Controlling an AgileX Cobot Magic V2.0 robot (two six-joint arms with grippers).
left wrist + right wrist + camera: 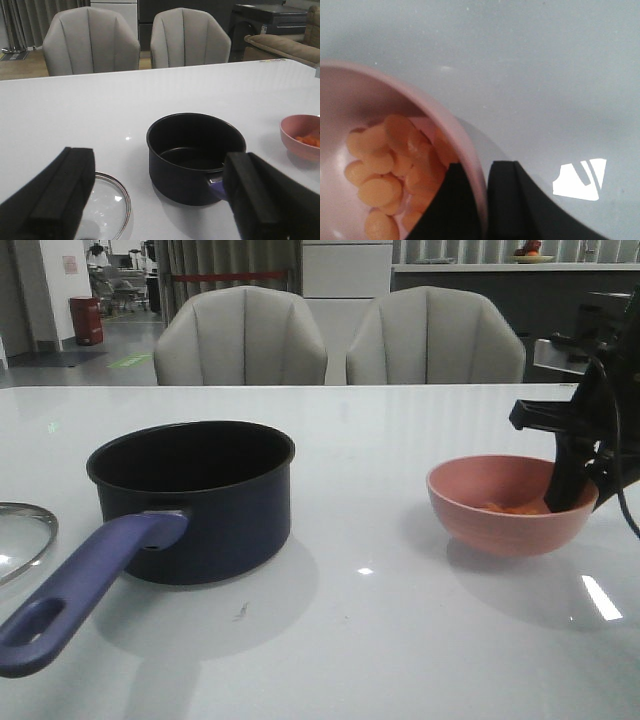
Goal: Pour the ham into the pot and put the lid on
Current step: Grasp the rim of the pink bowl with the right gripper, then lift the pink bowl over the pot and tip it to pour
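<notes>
Matte black throughout — the right gripper (572, 490) trails a black cable, the left gripper's fingers (60, 192) broad, blocky.

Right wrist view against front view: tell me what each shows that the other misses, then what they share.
Only the right wrist view shows the right hand with one finger inside the pink bowl's wall and one outside, and the ham as separate round slices. Only the front view shows the pot, the lid's edge and two chairs. Both show bowl, ham, hand and white table.

white table (400, 640), two grey chairs (240, 340) behind
</notes>
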